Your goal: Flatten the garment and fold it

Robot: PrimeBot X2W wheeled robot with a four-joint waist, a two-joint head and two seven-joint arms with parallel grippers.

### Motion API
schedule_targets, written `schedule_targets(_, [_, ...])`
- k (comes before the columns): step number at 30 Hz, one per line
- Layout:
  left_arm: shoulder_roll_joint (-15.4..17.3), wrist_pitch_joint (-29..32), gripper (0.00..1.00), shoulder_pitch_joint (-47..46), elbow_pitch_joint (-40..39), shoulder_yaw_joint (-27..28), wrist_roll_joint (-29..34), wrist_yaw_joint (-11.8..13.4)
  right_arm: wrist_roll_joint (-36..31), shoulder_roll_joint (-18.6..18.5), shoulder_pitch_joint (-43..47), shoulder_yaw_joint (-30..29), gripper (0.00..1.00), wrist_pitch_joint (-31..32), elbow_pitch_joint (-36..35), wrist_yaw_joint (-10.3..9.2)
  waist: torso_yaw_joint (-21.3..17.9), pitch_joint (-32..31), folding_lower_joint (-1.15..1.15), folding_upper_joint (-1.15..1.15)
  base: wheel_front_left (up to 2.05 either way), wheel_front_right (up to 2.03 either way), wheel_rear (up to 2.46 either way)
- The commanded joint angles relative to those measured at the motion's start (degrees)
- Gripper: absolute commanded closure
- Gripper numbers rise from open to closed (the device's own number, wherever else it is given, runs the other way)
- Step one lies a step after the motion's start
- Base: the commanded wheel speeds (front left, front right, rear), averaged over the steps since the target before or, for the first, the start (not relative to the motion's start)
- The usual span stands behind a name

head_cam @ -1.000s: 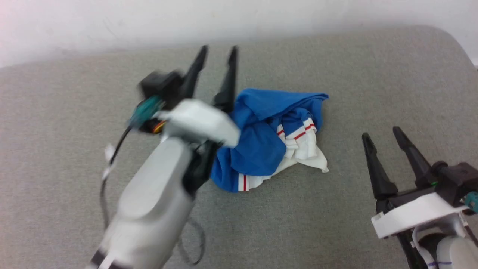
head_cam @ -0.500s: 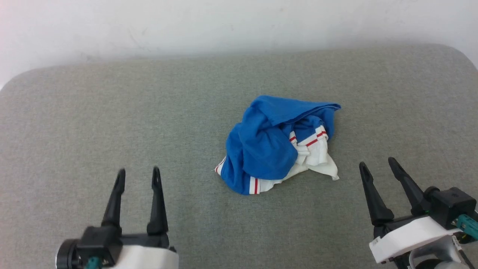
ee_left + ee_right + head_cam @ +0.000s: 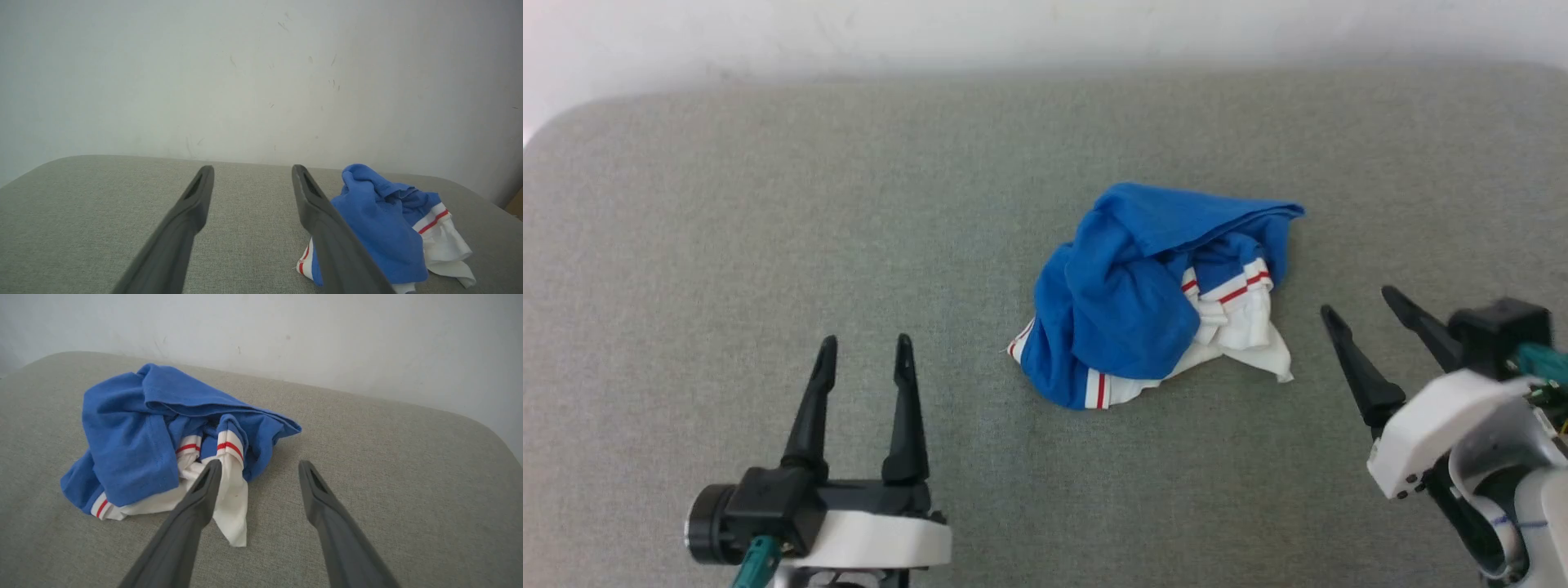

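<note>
Garment [image 3: 1127,310]: one heap (likely a shirt); left gripper [image 3: 866,338], right gripper [image 3: 1356,300]: both jaws spread, empty.

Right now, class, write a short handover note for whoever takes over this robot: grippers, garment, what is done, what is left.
Left gripper: open, empty, to the left of the garment and well apart from it.
Right gripper: open, empty, close beside the white sleeve, holding nothing.
Garment: crumpled heap on the grey padded surface.
Done: nothing yet.
Left: spread it flat, then fold it.
</note>
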Motion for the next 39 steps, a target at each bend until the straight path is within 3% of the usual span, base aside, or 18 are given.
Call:
schedule_targets(1, [-0.59, -0.25, 0.00, -1.02, 0.31, -0.02, 0.83, -0.47, 0.58, -0.98, -1.01, 0.72, 0.00, 1.23, 1.19, -0.13, 1.31, 2.23, -0.01, 0.00, 0.00, 0.00, 0.00])
schedule_targets(9, [-4.35, -0.26, 0.00, -3.10, 2.44, 0.29, 2.49, -2.66, 4.07, -9.02, -6.82, 11.38, 0.00, 6.92, 11.00, -0.13, 4.82, 6.29, -0.01, 0.00, 0.00, 0.00, 0.00])
schedule_targets(14, [-5.80, -0.26, 0.00, -3.67, 3.22, 0.98, 3.33, -3.85, 4.79, -9.26, -9.39, 14.11, 0.00, 4.96, 17.50, -0.13, 6.41, 7.32, -0.01, 0.00, 0.00, 0.00, 0.00])
schedule_targets(15, [-6.01, -0.26, 0.00, -3.69, 3.34, 1.20, 3.47, -4.01, 4.96, -8.97, -9.73, 14.14, 0.60, 4.48, 18.40, -0.13, 6.53, 7.37, -0.01, 0.00, 0.00, 0.00, 0.00])
schedule_targets(16, [-6.19, -0.26, 0.00, -3.70, 3.45, 1.43, 3.64, -4.15, 5.12, -8.72, -9.98, 14.32, 1.00, 4.03, 18.98, -0.13, 6.60, 7.37, -0.01, 0.00, 0.00, 0.00, 0.00])
schedule_targets(21, [-6.88, -0.26, 0.00, -3.15, 4.23, 2.65, 4.08, -4.77, 6.63, -8.14, -11.13, 13.72, 1.00, 0.78, 18.72, -0.13, 5.48, 6.04, -0.01, 0.00, 0.00, 0.00, 0.00])
schedule_targets(27, [-7.38, -0.26, 0.00, -1.99, 5.32, 3.87, 3.76, -6.07, 9.62, -7.55, -12.47, 7.18, 1.00, -2.11, 14.21, -0.13, 2.16, 2.30, -0.01, 0.00, 0.00, 0.00, 0.00])
schedule_targets(33, [-7.56, -0.26, 0.00, -0.91, 6.27, 4.59, 3.71, -7.16, 9.10, -7.56, -6.42, -8.78, 1.00, -0.83, 9.82, -0.13, 0.70, -0.15, -0.01, 0.00, 0.00, 0.00, 0.00])
schedule_targets(39, [-7.58, -0.26, 0.00, 0.48, 6.74, 5.17, 3.63, -7.86, 2.87, -2.42, 9.76, -24.69, 1.00, 2.64, 8.74, -0.13, 1.53, -0.85, -0.01, 0.00, 0.00, 0.00, 0.00])
